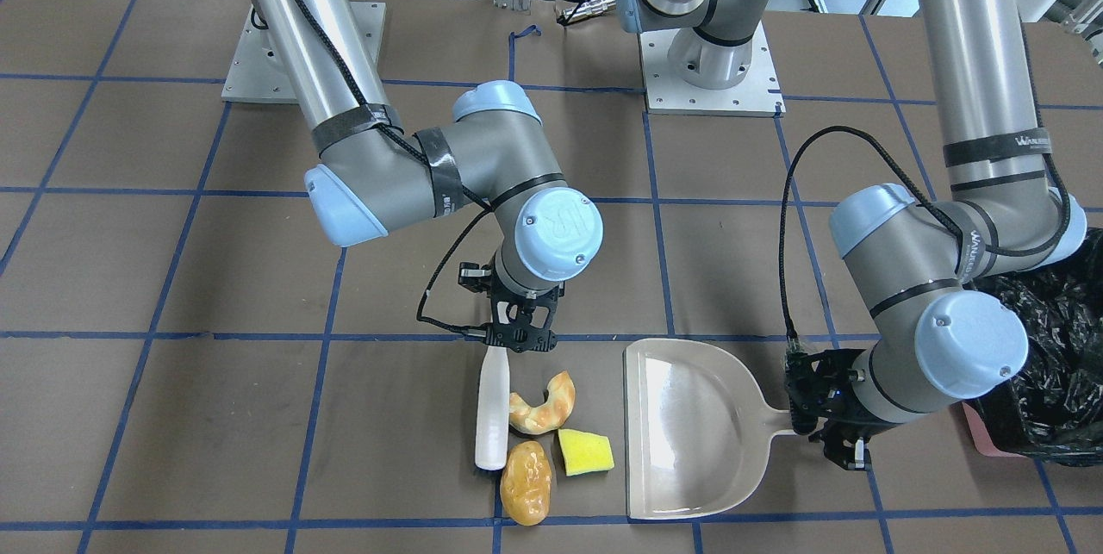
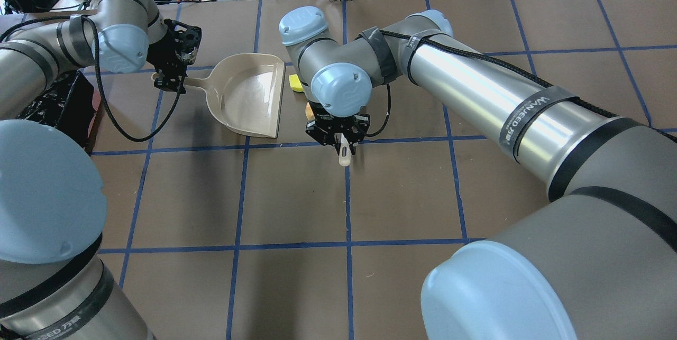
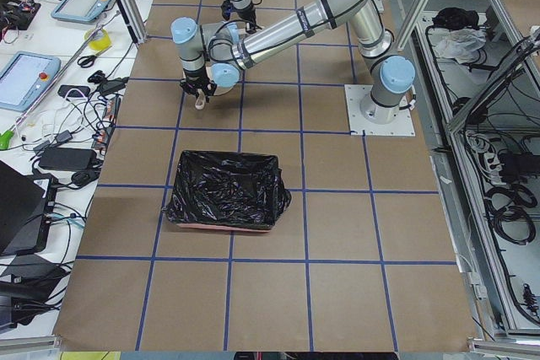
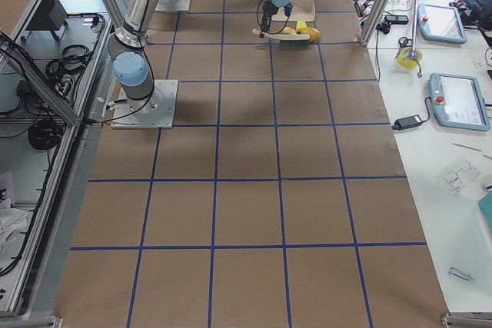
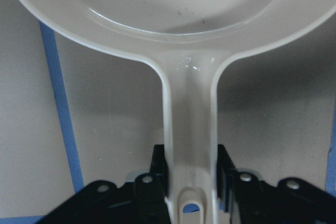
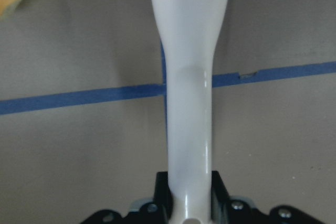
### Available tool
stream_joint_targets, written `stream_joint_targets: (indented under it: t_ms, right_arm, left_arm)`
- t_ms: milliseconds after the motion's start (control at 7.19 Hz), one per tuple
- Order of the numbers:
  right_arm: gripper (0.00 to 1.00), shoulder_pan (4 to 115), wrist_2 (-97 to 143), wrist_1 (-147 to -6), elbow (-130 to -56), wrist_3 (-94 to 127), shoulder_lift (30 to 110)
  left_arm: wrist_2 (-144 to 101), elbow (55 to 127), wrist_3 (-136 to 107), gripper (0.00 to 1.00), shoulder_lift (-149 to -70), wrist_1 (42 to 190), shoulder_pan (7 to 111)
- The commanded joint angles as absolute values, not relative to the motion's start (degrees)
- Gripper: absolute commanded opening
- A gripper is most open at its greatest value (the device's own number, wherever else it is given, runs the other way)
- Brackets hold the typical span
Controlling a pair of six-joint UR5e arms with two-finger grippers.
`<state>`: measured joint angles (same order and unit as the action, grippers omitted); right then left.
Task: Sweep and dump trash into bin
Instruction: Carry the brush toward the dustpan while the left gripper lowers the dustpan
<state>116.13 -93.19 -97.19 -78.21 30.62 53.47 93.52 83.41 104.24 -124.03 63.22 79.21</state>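
Note:
Three trash pieces lie close together on the table: a tan croissant [image 1: 543, 405], a golden-brown lump [image 1: 526, 482] and a yellow sponge wedge [image 1: 586, 452]. My right gripper [image 1: 517, 340] is shut on the handle of a white brush [image 1: 493, 416], which stands right beside the trash on the side away from the dustpan. My left gripper [image 1: 814, 429] is shut on the handle of the beige dustpan [image 1: 689, 433]. The dustpan lies flat and empty, its mouth towards the trash. The black-lined bin [image 1: 1051, 347] stands just beyond my left arm. The wrist views show each handle [image 5: 189, 145] [image 6: 189, 103] held between the fingers.
The brown table is marked with a blue tape grid [image 2: 243, 197]. The two arm bases [image 1: 711, 63] stand at the robot's edge. Side benches with tablets and cables [image 3: 34, 73] run along the operators' edge. The bin [image 3: 226, 191] stands alone in the exterior left view.

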Motion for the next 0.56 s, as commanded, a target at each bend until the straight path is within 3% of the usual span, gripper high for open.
stream_joint_targets:
  t_ms: [0,417]
  right_arm:
    - [0.00,117.95,-90.90,-97.47,-76.29,32.52,52.21]
    - [0.00,120.93,-89.13,-99.76,-75.15,34.27,51.24]
  left_arm:
    - [93.60,83.41,104.24,0.04,-123.84,63.46,79.28]
    - [93.25,83.67,104.24,0.04,-123.93,63.37,79.28]
